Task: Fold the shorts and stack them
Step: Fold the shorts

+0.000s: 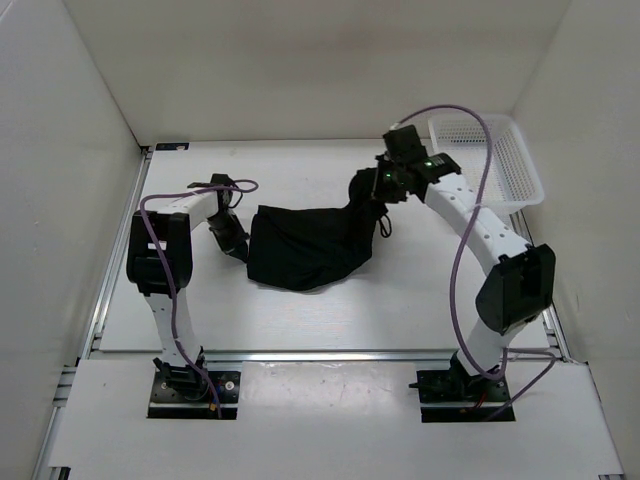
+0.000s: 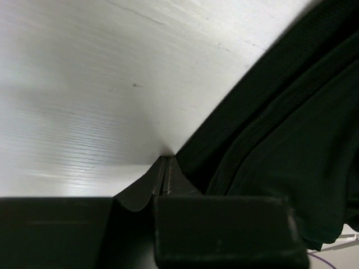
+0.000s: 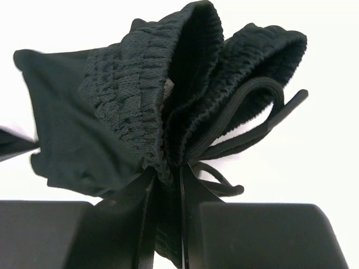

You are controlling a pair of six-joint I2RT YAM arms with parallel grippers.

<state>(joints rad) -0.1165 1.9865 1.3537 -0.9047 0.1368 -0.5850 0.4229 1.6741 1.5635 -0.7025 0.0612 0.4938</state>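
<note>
The black shorts (image 1: 300, 250) lie bunched in the middle of the white table. My right gripper (image 1: 372, 190) is shut on the gathered elastic waistband (image 3: 140, 101) and holds that end lifted off the table. The thin drawstring (image 3: 252, 95) loops out to the right of the jaws. My left gripper (image 1: 238, 248) is low at the shorts' left edge. In the left wrist view its jaws (image 2: 165, 162) are closed together, with the fabric edge (image 2: 280, 123) running out from the tips to the right.
A white mesh basket (image 1: 490, 160) stands at the back right corner, just behind the right arm. White walls enclose the table on the left, back and right. Bare table (image 2: 112, 84) lies left of the shorts.
</note>
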